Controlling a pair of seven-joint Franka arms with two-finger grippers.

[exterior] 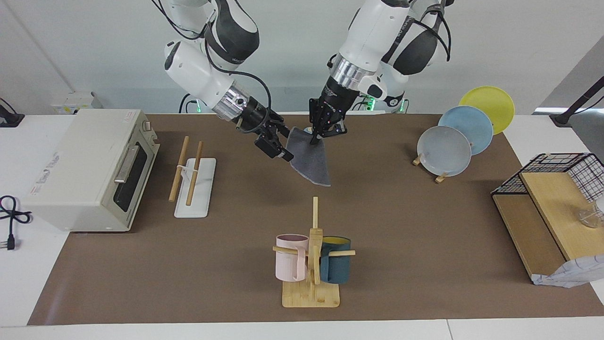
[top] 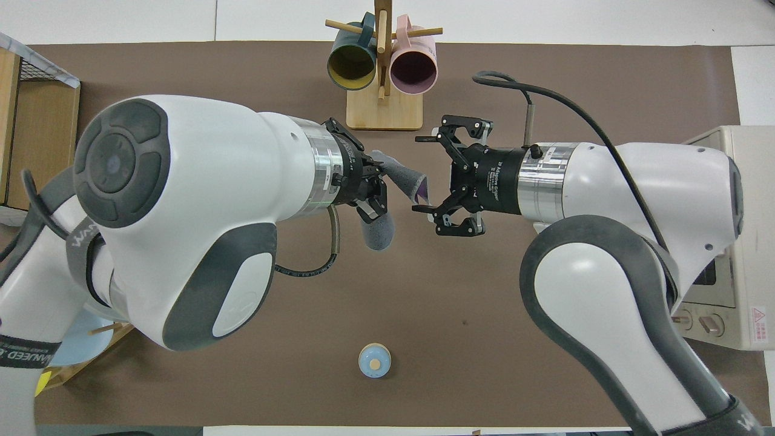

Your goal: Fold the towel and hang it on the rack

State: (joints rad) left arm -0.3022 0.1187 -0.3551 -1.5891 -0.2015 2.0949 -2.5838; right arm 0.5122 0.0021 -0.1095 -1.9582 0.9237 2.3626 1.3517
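Observation:
The towel (exterior: 311, 163) hangs folded, grey face out, from my left gripper (exterior: 315, 138), which is shut on its upper edge above the mat's middle. In the overhead view the towel (top: 401, 175) shows a purple edge pointing at my right gripper (top: 425, 174). My right gripper (exterior: 281, 150) is open wide beside the towel's edge, with that edge about between its fingers. The rack (exterior: 196, 189), a white base with two wooden rods, stands on the mat beside the toaster oven, toward the right arm's end. It is hidden under the right arm in the overhead view.
A toaster oven (exterior: 89, 165) stands at the right arm's end. A bamboo mug stand (exterior: 311, 257) is farther from the robots, a plate stand (exterior: 453, 141) and a wooden shelf with a wire basket (exterior: 557, 189) toward the left arm's end. A small blue round object (top: 375, 360) lies near the robots.

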